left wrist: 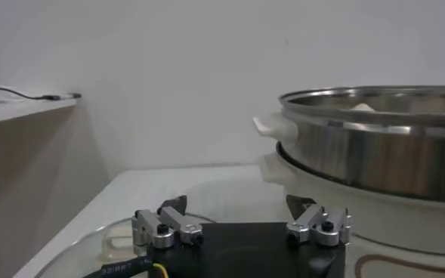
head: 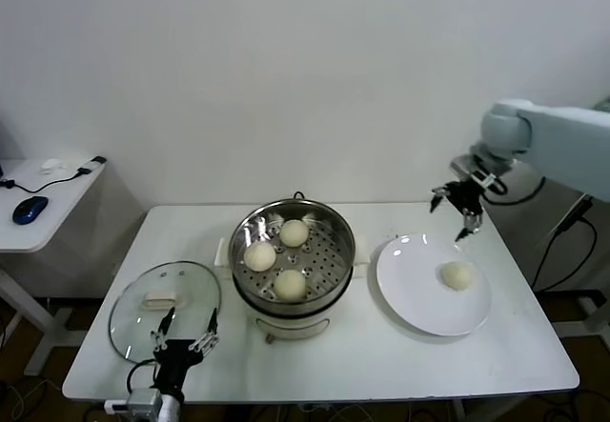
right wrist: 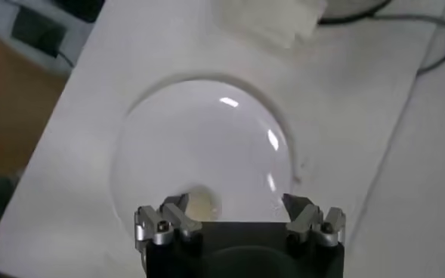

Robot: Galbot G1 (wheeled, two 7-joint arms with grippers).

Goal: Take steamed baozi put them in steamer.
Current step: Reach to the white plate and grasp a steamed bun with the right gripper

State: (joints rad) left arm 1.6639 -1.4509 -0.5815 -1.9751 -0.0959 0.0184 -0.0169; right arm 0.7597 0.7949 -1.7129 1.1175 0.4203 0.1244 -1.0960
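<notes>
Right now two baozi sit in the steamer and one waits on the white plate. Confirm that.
Not right: the head view shows three baozi in the steamer, not two. One baozi does wait on the white plate.

Head view looks down over your whole table (head: 477, 365); left wrist sits low beside steamer (left wrist: 373, 143); right wrist overlooks plate (right wrist: 199, 143).

occluded: last baozi (right wrist: 200, 202) partly behind right hand (right wrist: 237, 205) | cropped: steamer (left wrist: 373, 143), perhaps half
</notes>
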